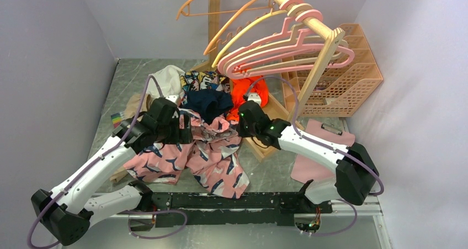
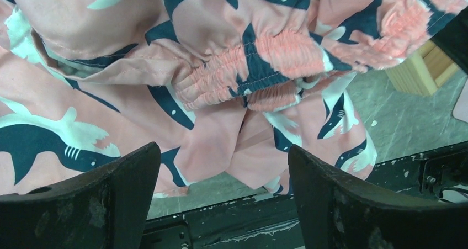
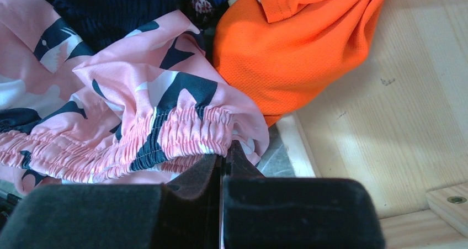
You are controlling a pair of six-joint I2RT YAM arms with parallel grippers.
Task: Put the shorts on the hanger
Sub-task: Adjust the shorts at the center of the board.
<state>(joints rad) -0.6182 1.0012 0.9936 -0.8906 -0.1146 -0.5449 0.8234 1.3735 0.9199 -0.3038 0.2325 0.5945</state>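
In the top view both grippers' tips are lost in the clothes pile, and a navy garment (image 1: 207,102) covers the far edge of the shorts (image 1: 212,163). The right gripper (image 3: 223,160) is pinched tight on the gathered waistband, beside an orange garment (image 3: 292,44). The left gripper (image 2: 221,155) gapes wide and holds nothing. The shorts lie crumpled on the table (image 1: 127,89), pink with navy-white sharks. The hanger (image 1: 287,27) hangs on the rack (image 1: 315,72), well apart.

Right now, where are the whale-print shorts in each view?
Top external: the shorts lie at centre, between the two arms.
Left wrist: they fill the upper picture, above the open left pincer.
Right wrist: lower left, waistband pinched in the shut right pincer.
Shared landmark: the wooden rack base.
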